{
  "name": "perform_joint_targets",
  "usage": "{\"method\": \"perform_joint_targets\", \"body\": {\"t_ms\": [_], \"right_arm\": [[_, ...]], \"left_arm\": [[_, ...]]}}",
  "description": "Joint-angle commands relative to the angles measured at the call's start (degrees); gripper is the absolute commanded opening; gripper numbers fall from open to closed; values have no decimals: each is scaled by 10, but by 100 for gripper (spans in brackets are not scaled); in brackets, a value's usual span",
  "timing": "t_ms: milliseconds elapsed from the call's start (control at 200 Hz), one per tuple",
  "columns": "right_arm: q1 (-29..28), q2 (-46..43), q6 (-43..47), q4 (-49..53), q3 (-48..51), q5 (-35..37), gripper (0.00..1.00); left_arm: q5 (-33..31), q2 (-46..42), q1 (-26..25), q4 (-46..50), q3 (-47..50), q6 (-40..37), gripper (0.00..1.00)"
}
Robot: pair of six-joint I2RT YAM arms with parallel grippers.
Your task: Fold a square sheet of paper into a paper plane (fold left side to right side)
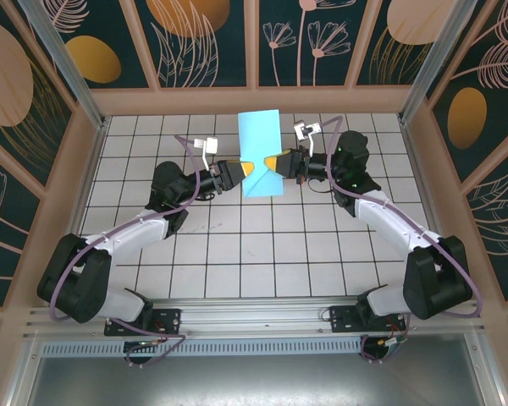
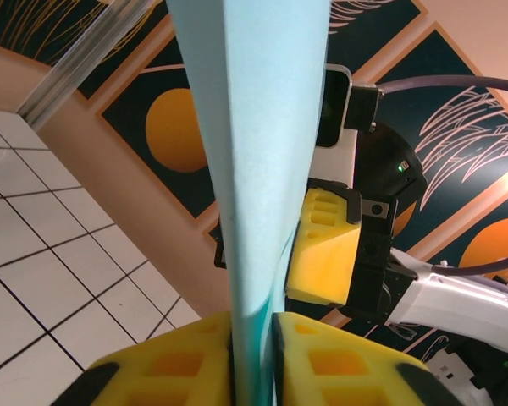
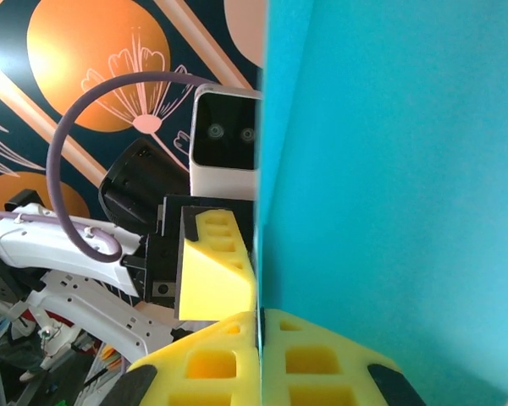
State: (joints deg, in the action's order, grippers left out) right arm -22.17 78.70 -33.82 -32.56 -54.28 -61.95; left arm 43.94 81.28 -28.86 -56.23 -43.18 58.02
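The square sheet of paper (image 1: 261, 135) is turquoise-blue and folded, and it is held up off the tiles at the back middle, its lower edge straight. My left gripper (image 1: 246, 170) is shut on its lower left part. My right gripper (image 1: 273, 162) is shut on it from the right, facing the left one. In the left wrist view the paper (image 2: 262, 169) rises as a narrow folded strip out of the closed left gripper (image 2: 252, 326). In the right wrist view the paper (image 3: 389, 186) stands with its broad face in view in the closed right gripper (image 3: 259, 321).
The white tiled table (image 1: 237, 245) stretches in front of and beside the arms. Patterned walls and metal posts (image 1: 63, 63) enclose the back and sides. A rail (image 1: 254, 317) carrying both arm bases runs along the near edge.
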Motion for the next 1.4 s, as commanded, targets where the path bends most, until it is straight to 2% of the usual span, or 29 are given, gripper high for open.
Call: {"method": "perform_joint_targets", "body": {"t_ms": [0, 100, 165, 220, 255, 330, 405, 475, 600, 701, 776, 906, 1146, 1396], "right_arm": [[8, -19, 10, 11, -2, 12, 17], [16, -25, 46, 78, -8, 38, 32], [25, -35, 83, 144, -16, 74, 39], [33, -47, 112, 196, -20, 121, 47], [36, -56, 132, 238, -24, 176, 51], [37, -77, 170, 332, -34, 341, 54], [40, -96, 170, 392, -30, 509, 57], [47, -112, 150, 420, -11, 615, 63], [53, -131, 122, 440, 19, 704, 78], [53, -144, 108, 442, 41, 725, 93], [54, -152, 104, 442, 55, 727, 98], [54, -166, 103, 446, 68, 729, 99], [53, -190, 100, 448, 82, 730, 99], [55, -205, 94, 451, 90, 727, 99]], "left_arm": [[3, -4, 2, 0, -12, -15, 12], [-4, -11, 2, 35, -15, -41, 8], [-22, -22, 2, 103, -23, -82, 2], [-52, -38, 1, 175, -29, -130, 1], [-80, -50, 0, 231, -34, -161, 0], [-169, -75, -13, 368, -50, -232, 0], [-301, -86, -47, 511, -84, -299, 0], [-414, -77, -89, 610, -118, -329, 0], [-582, -37, -150, 736, -163, -303, 0], [-711, 24, -201, 844, -218, -254, 0], [-763, 74, -225, 906, -257, -207, 0], [-795, 141, -243, 962, -299, -145, 0], [-800, 249, -245, 996, -357, -98, 0], [-722, 369, -243, 1003, -454, -86, 0]]}}
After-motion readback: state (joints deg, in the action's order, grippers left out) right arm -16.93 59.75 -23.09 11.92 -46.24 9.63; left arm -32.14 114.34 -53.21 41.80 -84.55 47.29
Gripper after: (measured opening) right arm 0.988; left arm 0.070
